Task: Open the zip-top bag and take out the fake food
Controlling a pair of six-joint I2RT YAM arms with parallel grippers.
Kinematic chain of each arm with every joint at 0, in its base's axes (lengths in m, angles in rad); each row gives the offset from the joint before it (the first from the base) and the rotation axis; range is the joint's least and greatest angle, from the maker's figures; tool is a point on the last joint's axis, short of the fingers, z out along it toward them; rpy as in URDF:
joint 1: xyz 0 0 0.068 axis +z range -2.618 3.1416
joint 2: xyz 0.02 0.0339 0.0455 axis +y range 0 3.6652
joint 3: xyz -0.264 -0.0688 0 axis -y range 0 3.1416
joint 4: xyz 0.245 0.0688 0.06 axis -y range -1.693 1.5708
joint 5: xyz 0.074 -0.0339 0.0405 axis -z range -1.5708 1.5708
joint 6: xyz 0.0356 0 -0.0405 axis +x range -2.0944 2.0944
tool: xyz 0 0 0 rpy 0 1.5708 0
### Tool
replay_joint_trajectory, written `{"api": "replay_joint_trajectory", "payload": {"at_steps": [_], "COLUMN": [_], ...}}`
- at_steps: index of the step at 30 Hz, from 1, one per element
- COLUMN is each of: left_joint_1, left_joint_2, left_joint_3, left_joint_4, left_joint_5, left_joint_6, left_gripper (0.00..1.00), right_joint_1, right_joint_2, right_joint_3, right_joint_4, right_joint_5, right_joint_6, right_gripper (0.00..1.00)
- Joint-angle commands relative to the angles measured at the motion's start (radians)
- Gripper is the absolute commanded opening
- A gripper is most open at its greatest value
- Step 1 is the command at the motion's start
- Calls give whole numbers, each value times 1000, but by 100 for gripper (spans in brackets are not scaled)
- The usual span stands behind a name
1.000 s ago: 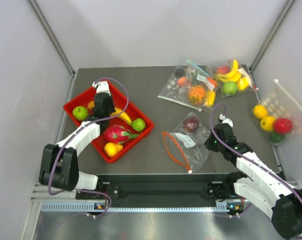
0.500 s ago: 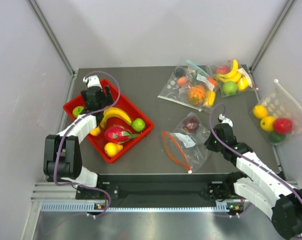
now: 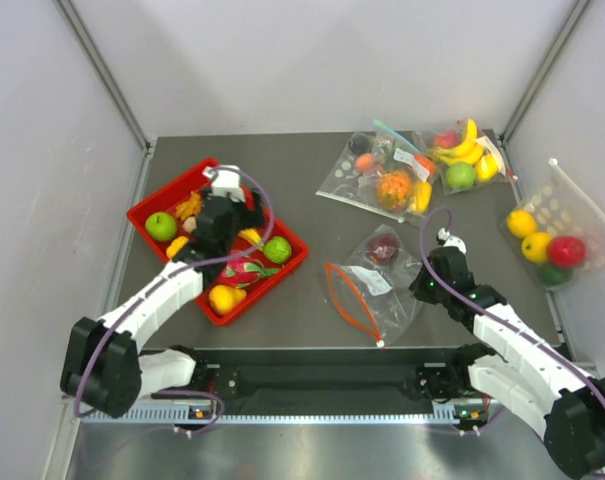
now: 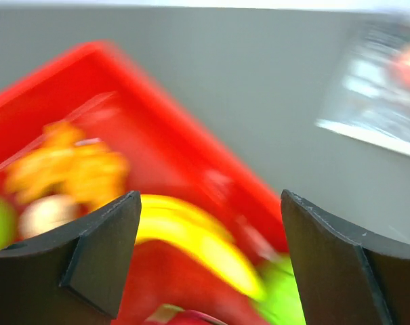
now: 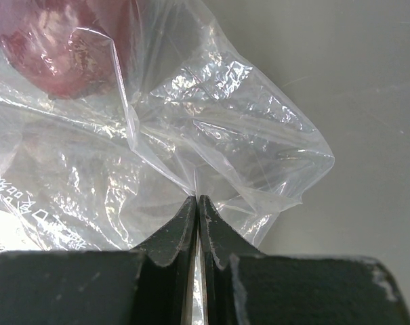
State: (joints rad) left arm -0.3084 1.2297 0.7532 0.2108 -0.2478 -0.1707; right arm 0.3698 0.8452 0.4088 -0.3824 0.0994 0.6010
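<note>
- I log one dark grey table (image 3: 282, 165) as the carrying surface.
- Left: red tray (image 3: 168, 186).
- Centre: zip-top bag (image 3: 382, 285), flat, mouth towards me.
- Far side: blue-zip bag (image 3: 374, 182) touching banana bag (image 3: 464, 160).

Saw a red tray (image 3: 172, 184) on the left of the grey table (image 3: 292, 180), holding a pink dragon fruit (image 3: 237, 268) and a long banana (image 4: 191, 237). Noted at far right a blue-zipped bag (image 3: 377, 178) touching a banana bag (image 3: 462, 155). Found a dotted clear bag (image 3: 554, 235) of fruit at the right edge.
</note>
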Motion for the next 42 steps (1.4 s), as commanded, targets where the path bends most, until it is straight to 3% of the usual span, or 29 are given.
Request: {"api": "replay_joint_trajectory", "payload": {"at_steps": [1, 7, 12, 16, 22, 27, 33, 37, 42], "left_joint_1": [-203, -437, -492, -535, -604, -635, -643, -646, -646], "left_joint_2": [-82, -151, -73, -36, 82, 238, 370, 433, 447], "left_joint_3": [-57, -196, -256, -267, -238, -209, -180, -147, -146], "left_joint_4": [76, 197, 300, 338, 386, 475, 584, 611, 608], "left_joint_5": [34, 335, 609, 685, 703, 683, 610, 573, 548], "left_joint_6": [66, 57, 31, 13, 0, -24, -44, -40, -29], "left_gripper": [88, 84, 82, 81, 78, 77, 77, 78, 78], "right_joint_1": [-9, -8, -9, -9, -9, -9, -9, -9, -15], "right_joint_2": [-23, -64, -81, -100, -103, -120, -146, -173, -149], "right_joint_3": [55, 71, 81, 85, 85, 100, 131, 148, 177], "right_joint_4": [16, -15, -36, -49, -50, -68, -122, -135, -64], "right_joint_5": [-6, -3, -7, -12, -18, -20, -13, -9, -32], "right_joint_6": [-20, -21, -23, -23, -26, -41, -70, -102, -179], "right_gripper": [4, 5, 5, 5, 6, 13, 25, 44, 53]}}
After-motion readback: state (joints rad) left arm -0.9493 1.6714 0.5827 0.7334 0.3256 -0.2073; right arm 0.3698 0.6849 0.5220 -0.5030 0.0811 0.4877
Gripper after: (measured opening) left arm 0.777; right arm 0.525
